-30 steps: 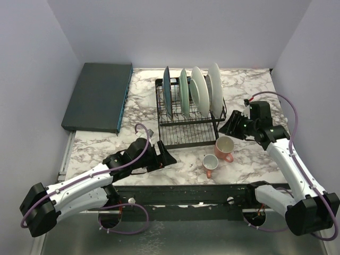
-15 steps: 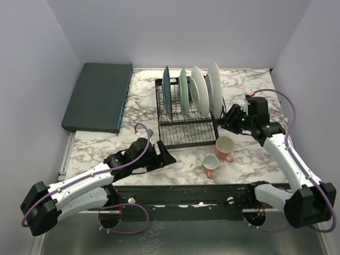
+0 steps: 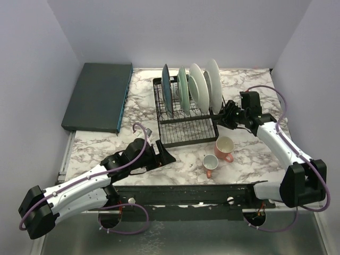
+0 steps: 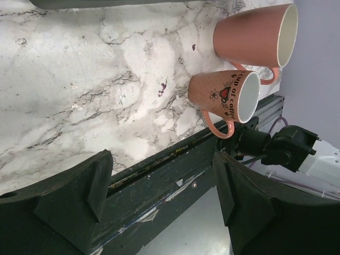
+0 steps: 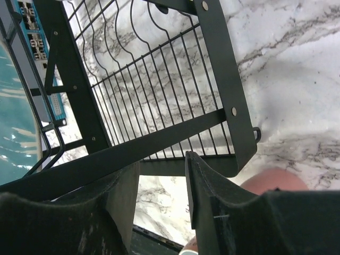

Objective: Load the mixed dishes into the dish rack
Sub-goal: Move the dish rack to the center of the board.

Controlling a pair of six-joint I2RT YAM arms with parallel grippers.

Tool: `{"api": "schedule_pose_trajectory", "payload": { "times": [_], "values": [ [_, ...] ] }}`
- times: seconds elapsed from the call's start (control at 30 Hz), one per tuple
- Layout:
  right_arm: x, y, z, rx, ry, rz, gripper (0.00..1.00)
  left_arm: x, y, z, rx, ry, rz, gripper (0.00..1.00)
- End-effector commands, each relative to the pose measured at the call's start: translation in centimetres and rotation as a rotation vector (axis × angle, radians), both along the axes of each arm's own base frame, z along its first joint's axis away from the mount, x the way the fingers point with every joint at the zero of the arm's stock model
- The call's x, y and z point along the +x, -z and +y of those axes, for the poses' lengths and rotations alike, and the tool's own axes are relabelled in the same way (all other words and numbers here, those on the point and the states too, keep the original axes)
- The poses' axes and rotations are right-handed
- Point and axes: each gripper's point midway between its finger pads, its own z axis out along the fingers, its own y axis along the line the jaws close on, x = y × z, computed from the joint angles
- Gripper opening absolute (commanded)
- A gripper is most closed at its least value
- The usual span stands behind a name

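The black wire dish rack (image 3: 183, 135) stands mid-table with several plates upright in its slots: dark teal (image 3: 167, 91), pale green (image 3: 183, 89) and two white ones (image 3: 214, 85). Two pink mugs lie in front of it, the larger (image 3: 224, 147) behind the smaller (image 3: 209, 163). My right gripper (image 3: 217, 114) is open at the rack's right side; in the right wrist view its tips (image 5: 159, 167) reach the rack's frame bar (image 5: 218, 64), with that bar and marble between them. My left gripper (image 3: 167, 158) is open and empty near the front edge, with both mugs (image 4: 255, 37) (image 4: 226, 95) ahead of it.
A dark teal flat slab (image 3: 98, 95) lies at the back left. The table's dark front rail (image 4: 159, 175) runs just under the left fingers. A purple wall closes in on the right, behind the right arm.
My right gripper has swung left, from beside the larger mug up against the rack's right edge. The rack has shifted slightly left. The left arm has hardly moved.
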Motion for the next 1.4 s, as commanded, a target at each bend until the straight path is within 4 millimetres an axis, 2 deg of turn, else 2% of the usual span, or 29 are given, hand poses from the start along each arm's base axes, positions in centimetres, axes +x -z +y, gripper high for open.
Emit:
{"api": "schedule_pose_trajectory", "payload": {
  "times": [0.0, 0.4, 0.63, 0.73, 0.87, 1.07, 1.37],
  "values": [
    [5.5, -3.4, -0.1, -0.006, 0.044, -0.181, 0.46, 0.0, 0.6, 0.6, 0.025, -0.011, -0.011, 0.83],
    [11.0, -3.2, 0.8, -0.021, 0.019, -0.217, 0.46, 0.4, 0.0, 0.2, 0.056, 0.008, -0.014, 0.84],
    [12.7, -2.8, 1.0, -0.029, 0.016, -0.22, 0.45, 0.8, 0.1, -0.1, 0.07, -0.006, 0.0, 0.85],
    [12.2, -3.2, 0.5, -0.045, 0.024, -0.232, 0.47, 1.2, -0.1, -0.7, 0.072, -0.004, 0.01, 0.85],
    [10.6, -4.3, -0.2, -0.079, 0.027, -0.241, 0.55, 1.7, -0.6, -1.4, 0.073, 0.0, 0.013, 0.85],
    [7.1, -6.7, -0.6, -0.076, 0.006, -0.289, 0.59, 2.2, 0.1, -3.1, 0.109, 0.022, 0.06, 0.84],
    [1.6, -8.3, -1.6, -0.118, -0.046, -0.3, 0.59, 2.3, -0.6, -6.1, 0.132, 0.023, 0.038, 0.82]
  ]
}}
